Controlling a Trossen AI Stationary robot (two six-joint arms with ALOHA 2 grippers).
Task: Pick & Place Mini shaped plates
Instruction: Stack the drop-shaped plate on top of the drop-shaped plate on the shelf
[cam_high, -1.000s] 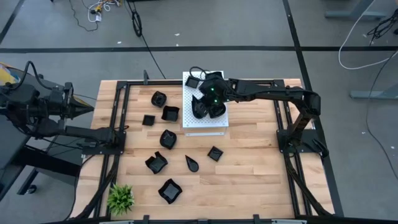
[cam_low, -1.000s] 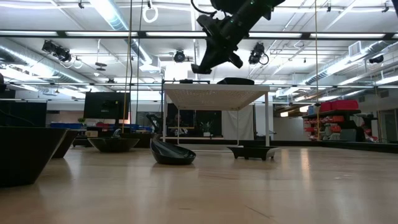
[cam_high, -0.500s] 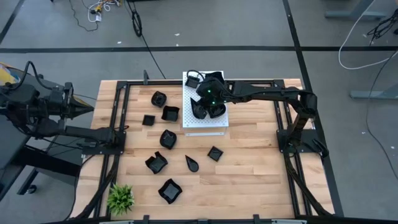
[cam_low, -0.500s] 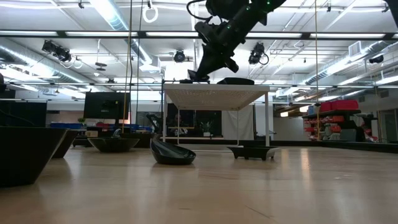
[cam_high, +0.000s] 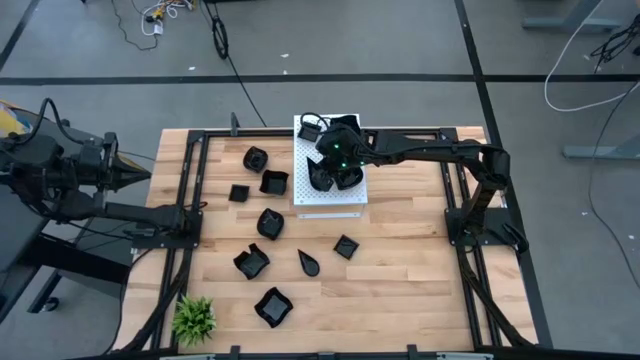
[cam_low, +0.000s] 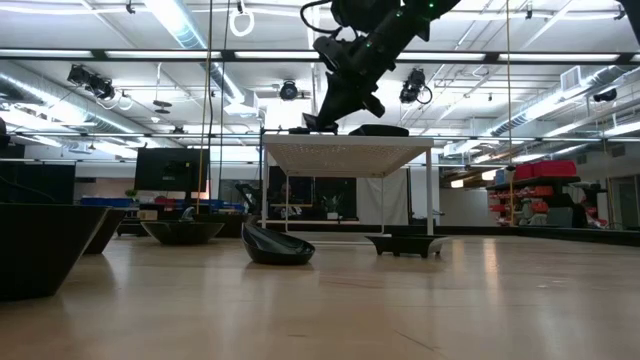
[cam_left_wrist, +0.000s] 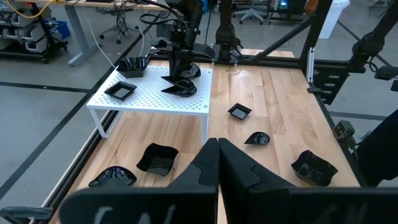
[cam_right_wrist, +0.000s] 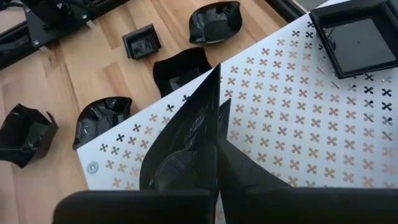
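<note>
**Right claw pinching a plate on the white board**

Right claw (cam_high: 322, 178) was down over the board (cam_high: 345, 201), fingers pressed onto the rim of a black plate (cam_right_wrist: 180, 146). That plate sat tilted, lower edge touching the perforated top (cam_left_wrist: 146, 96). Past the claw on the same board: a flat square plate (cam_right_wrist: 357, 38) near the corner, and another dish (cam_left_wrist: 132, 64) at the far edge in the left wrist view. Off the board, beyond the claw, more plates lay on the table (cam_high: 400, 280): teardrop (cam_high: 309, 264), small square (cam_high: 345, 246), larger ones (cam_high: 272, 306) toward the plant (cam_high: 194, 318). Left claw (cam_left_wrist: 217, 163) was parked at the table's left edge, well apart from the board, fingers pressed together, holding nothing.
</note>
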